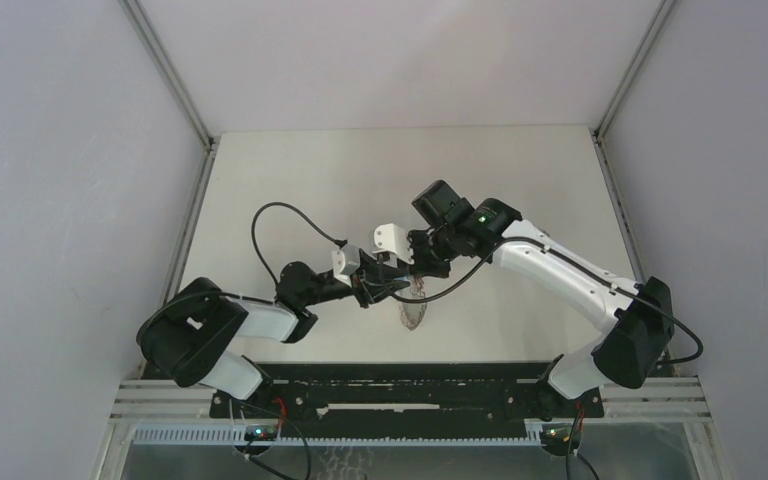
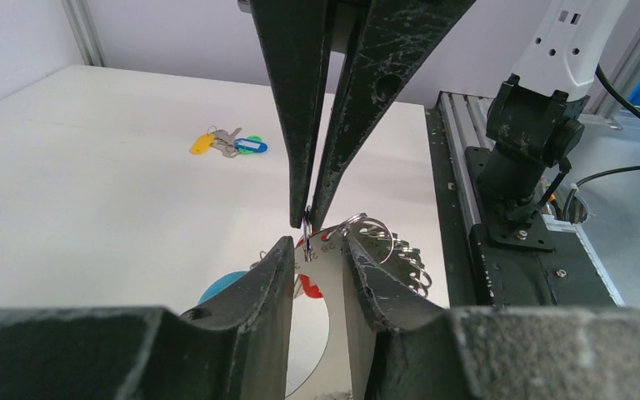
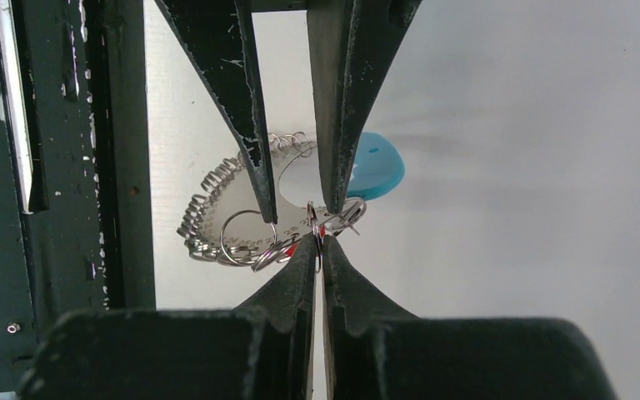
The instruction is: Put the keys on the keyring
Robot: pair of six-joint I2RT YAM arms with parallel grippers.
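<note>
Where the two arms meet over the middle of the table [image 1: 290, 180], the keyring [image 3: 210, 212] hangs between them as a bunch of silvery wire loops. A teal plastic piece [image 3: 375, 167] sits on its rim; in the right wrist view that piece lies at 2 o'clock from the loops. A bit of red, the red key [image 3: 287, 247], shows among the rings near the top of the bunch. Whether the bunch's lower end touches the table cannot be told.

The right gripper [image 3: 317, 242] has its fingers pressed together, the tips pinching a small wire ring at the top edge of the keyring. Whether that small ring belongs to the red key is too fine to tell.

The left gripper [image 2: 316, 244] comes from the opposite side with its fingers spread. A clear gap lies between the tips, and the top of the keyring sits in that gap, just under the right gripper's tips. One left fingertip [image 3: 265, 208] is touching or just beside a loop.

Well apart on the table, at 10 o'clock from the keyring in the left wrist view, a yellow key [image 2: 202, 144] and a blue key [image 2: 252, 145] lie side by side.
</note>
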